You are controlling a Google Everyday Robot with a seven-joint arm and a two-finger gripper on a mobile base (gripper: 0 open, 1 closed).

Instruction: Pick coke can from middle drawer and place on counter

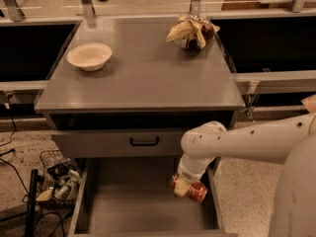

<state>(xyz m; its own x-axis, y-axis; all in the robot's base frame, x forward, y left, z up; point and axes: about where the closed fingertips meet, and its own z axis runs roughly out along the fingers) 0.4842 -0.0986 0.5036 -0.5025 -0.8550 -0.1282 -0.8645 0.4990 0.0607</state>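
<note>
Low in the frame, right of centre, the coke can (193,191) sits tilted in the gripper (182,186), its long axis running from upper left to lower right. It is red metal with a paler end toward the left, and no lettering on it can be read. The gripper is clamped on the can, with one tan finger pad (179,187) lying across its near face. The smooth white arm (247,142) reaches in from the right edge and bends down to it.

Can and gripper are inside the middle drawer (138,206), a wide open grey box with a flat bare floor and low side walls. They are near its right wall. Whether the can touches the floor cannot be told.

Above the drawer is a grey front panel (108,143) with a black handle (144,141). The counter (143,83), a flat speckled grey rectangle with a thin edge, fills the middle of the frame. A round cream bowl (89,56) stands at its upper left, and a crumpled brown-and-yellow snack bag (192,31) at its upper right, its print unreadable. A wire basket (59,179) of clutter sits at lower left.
</note>
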